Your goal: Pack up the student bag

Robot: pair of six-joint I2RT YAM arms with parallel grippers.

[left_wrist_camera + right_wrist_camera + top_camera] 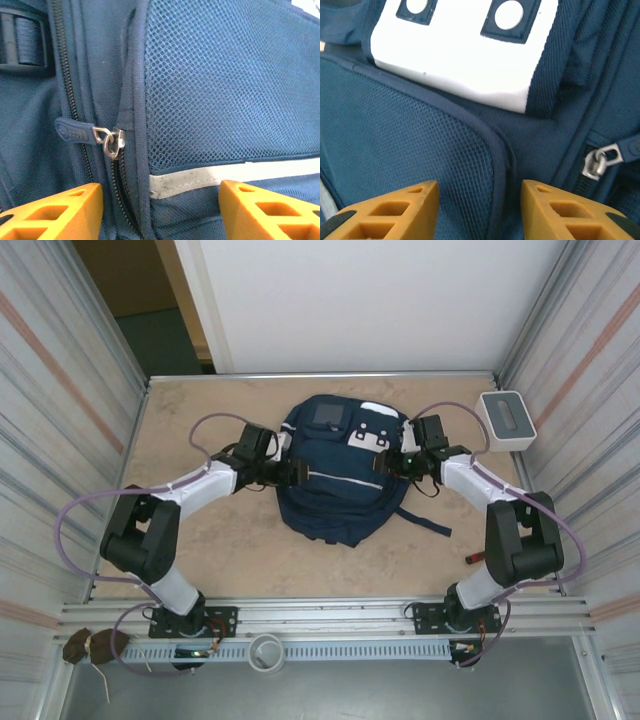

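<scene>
Pincers both partly open, gripping nothing: left pincer (160, 205) straddles the piped seam (142, 165) near the zip pull (75, 134), right pincer (480, 205) the edge of the mesh pocket (410, 140). Student bag (330, 470) lies flat in the middle of the tabletop (200, 420), between the arms. Likely step is unzipping, though pad contact is unclear; pinch the zip pull squarely, draw along the teeth, other pincer steadying cloth.

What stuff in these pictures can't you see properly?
Inside the student bag: top view, its fabric covers it.
Mark on the zip pull: left wrist view, too small and blurry.
Top of the white label: right wrist view, cut off by the top edge.
A small red thing: top view, too tiny to name.
</scene>
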